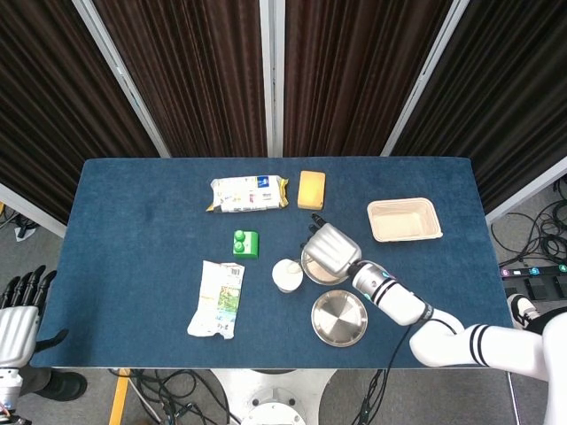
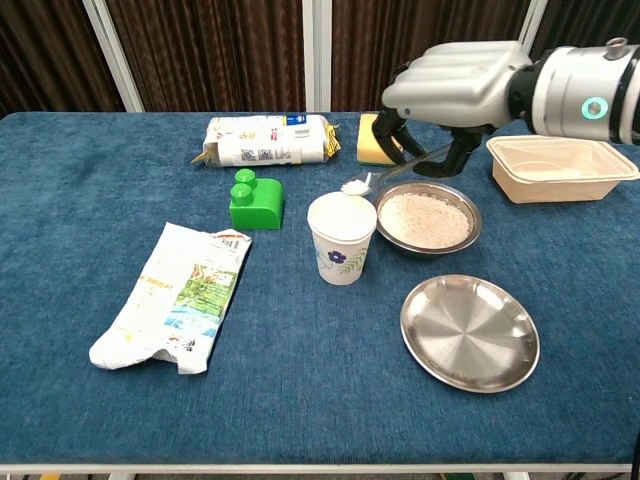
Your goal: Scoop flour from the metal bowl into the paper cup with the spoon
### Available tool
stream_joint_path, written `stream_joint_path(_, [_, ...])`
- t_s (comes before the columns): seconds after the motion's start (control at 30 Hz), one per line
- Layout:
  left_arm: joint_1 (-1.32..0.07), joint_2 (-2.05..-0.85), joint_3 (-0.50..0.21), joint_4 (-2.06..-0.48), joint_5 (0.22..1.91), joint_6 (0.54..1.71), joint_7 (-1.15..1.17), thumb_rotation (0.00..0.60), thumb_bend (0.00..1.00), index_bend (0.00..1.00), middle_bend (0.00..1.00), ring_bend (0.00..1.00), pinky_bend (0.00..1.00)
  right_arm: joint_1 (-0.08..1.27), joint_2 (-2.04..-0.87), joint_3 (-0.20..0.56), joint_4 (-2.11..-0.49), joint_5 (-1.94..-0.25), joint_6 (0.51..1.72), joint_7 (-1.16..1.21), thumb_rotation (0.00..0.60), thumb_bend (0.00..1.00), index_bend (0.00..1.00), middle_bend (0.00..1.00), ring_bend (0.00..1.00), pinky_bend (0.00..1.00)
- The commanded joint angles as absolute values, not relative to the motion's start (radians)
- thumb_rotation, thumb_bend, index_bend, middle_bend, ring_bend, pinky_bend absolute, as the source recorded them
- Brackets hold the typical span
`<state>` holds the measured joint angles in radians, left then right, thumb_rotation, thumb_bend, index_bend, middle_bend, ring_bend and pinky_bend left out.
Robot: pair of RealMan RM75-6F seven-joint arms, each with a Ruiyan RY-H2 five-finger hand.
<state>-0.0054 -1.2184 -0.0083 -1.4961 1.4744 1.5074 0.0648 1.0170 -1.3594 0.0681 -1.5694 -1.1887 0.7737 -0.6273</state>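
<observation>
**Loaded spoon held at the cup's rim**

The right robot hand (image 2: 455,85) pinches the handle of the spoon (image 2: 385,172), fingers curled around it, above the metal bowl (image 2: 428,219) of flour. The spoon's tip carries a small heap of flour and sits just over the far edge of the paper cup (image 2: 341,237), which stands on the table (image 2: 300,400) just beside the bowl. The left robot hand (image 1: 19,312) hangs off the table's near-left corner, fingers apart, holding nothing.
</observation>
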Motion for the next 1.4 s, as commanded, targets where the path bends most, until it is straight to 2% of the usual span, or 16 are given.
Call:
stream_joint_path(0.03, [-0.002,-1.222,-0.007,-1.489,1.474,1.51,0.058,0.6,0.0,0.11,0.05,0.01,0.0,1.071,-1.376,0.064,-1.57,-1.151,0.738,-0.75,0.6,0.36,0.62,0.59,0.29,0.11])
stream_joint_path(0.3, [0.005,-1.233,-0.005,-1.467,1.476,1.517,0.039,0.6,0.0,0.11,0.05,0.01,0.0,1.171,-1.376,0.027,-1.621,-1.069,0.749,-1.063,0.6,0.36,0.63,0.59,0.29,0.05])
stream_joint_path(0.57, [0.012,-1.242,-0.002,-1.449,1.479,1.523,0.022,0.6,0.0,0.11,0.05,0.01,0.0,1.243,-1.381,-0.027,-1.649,-1.083,0.803,-1.323,0.6,0.36,0.63,0.58,0.29,0.03])
stream_joint_path(1.0, [0.013,-1.251,-0.004,-1.435,1.479,1.52,0.011,0.6,0.0,0.11,0.05,0.01,0.0,1.279,-1.405,-0.102,-1.672,-1.099,0.848,-1.556,0.6,0.34,0.63,0.58,0.29,0.0])
stream_joint_path(1.4, [0.024,-1.258,-0.004,-1.418,1.472,1.524,-0.004,0.6,0.0,0.11,0.05,0.01,0.0,1.293,-1.428,-0.107,-1.696,-1.012,0.907,-1.653,0.6,0.33,0.65,0.59,0.29,0.0])
